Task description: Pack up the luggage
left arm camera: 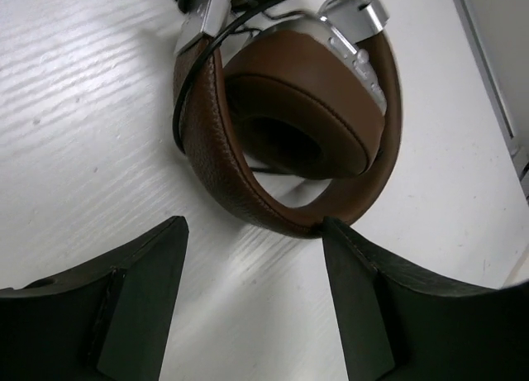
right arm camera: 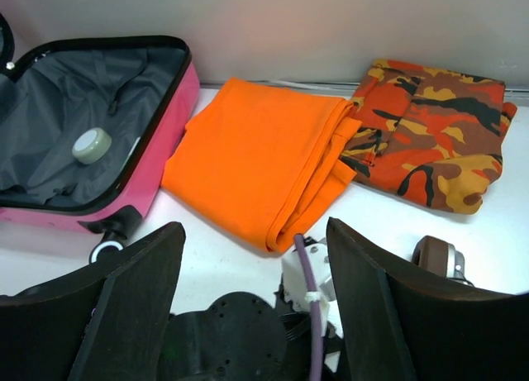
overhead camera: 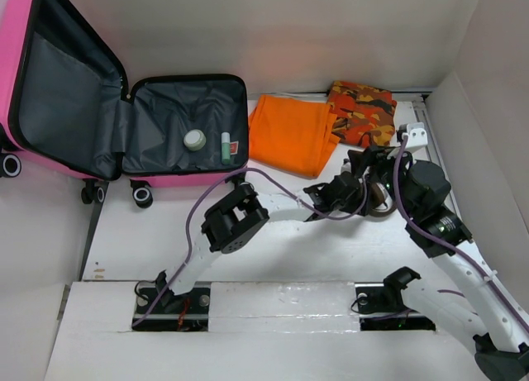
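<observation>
luggage [overhead camera: 165,108] open at far-left edge | headphones [left arm camera: 297,100] just beyond left gripper [left arm camera: 254,228] (jaws apart)

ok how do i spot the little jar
Start at the open pink luggage on the far left. Inside its flat-lying half lie two small things. The jar is the squat, round, pale one, just left of the slim green tube.

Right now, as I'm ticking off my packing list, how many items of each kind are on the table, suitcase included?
Luggage: 1
Folded cloths: 2, orange cloth and camouflage cloth
Small containers inside the luggage: 2, round jar and green tube
Headphones: 1
Total: 6
</observation>
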Controlling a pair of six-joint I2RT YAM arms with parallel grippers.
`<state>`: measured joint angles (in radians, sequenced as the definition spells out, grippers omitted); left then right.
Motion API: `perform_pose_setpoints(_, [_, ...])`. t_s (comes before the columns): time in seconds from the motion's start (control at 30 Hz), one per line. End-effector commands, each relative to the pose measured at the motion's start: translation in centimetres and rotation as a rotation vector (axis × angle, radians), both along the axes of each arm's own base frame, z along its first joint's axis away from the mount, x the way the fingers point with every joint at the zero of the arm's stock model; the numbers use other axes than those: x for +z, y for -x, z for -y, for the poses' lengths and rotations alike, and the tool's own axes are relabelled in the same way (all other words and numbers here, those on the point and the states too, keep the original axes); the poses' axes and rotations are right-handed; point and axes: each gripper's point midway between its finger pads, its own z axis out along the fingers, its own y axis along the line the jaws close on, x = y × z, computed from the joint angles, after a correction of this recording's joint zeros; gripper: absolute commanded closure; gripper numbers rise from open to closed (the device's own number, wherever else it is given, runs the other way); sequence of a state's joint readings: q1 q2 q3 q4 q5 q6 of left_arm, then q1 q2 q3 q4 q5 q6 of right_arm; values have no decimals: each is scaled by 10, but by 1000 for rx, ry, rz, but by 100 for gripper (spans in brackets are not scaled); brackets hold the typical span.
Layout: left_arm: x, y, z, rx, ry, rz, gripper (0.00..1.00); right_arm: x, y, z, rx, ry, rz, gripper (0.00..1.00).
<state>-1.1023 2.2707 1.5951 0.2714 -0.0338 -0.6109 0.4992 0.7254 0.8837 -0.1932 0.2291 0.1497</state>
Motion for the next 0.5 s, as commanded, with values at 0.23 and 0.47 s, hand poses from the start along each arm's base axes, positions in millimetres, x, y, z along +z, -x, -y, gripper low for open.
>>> perform_pose_setpoints(0.23, [4,-25,31,20,-48,29,67,14,1,-5,23,-16,53,25])
perform_pose_setpoints(0.47, [-32,-34,-1,86,-180,39,100,14,1,-6,32,-16,53,25])
